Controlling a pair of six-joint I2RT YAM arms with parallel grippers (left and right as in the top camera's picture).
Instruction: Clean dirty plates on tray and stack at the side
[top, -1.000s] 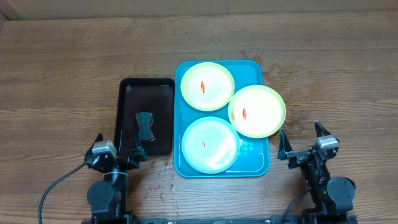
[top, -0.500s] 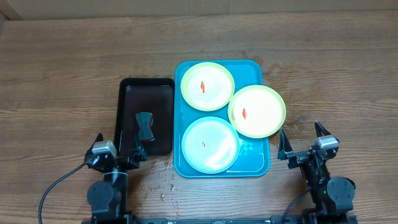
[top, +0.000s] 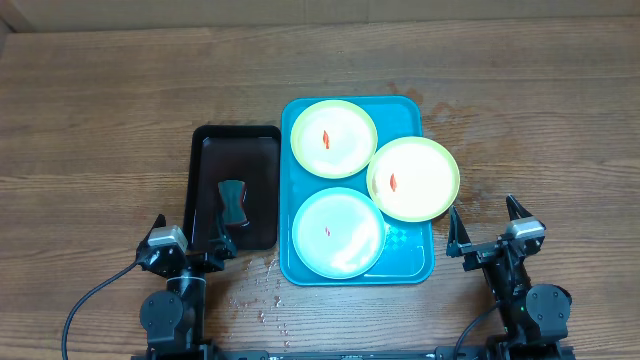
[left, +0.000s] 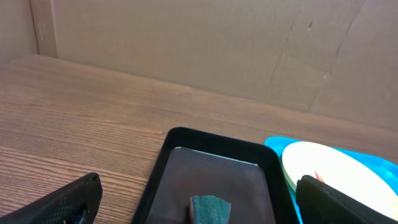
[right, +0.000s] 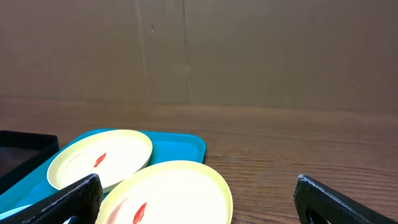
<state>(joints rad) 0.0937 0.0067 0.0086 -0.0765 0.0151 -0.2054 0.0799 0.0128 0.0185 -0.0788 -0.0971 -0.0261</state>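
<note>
Left gripper (top: 192, 233) sits low at the near edge of the table (top: 100, 120), jaws spread wide and holding nothing, one finger reaching over the near rim of the black tray (top: 199, 170). Over on the other side, the right gripper (top: 483, 214) matches it: fingers parted, empty, parked just off the near right corner of the turquoise tray (top: 411, 256).

And there are the three plates, all lying flat on that turquoise tray, each with a small red smear at its centre. The far yellow-green plate (top: 333, 139) fills the far left corner. The second yellow-green plate (top: 413, 179) lies to its right and nearer, its edge hanging out past the tray's right rim and meeting the first plate's edge. The mint-white plate (top: 339, 232) takes the near left part, close beside the other two.

Inside the black tray, just left of the turquoise one, lies a dark teal sponge (top: 232, 203), seen low in the left wrist view between the open fingers. Small water drops (top: 266, 292) speckle the wood near the trays' front edges.
</note>
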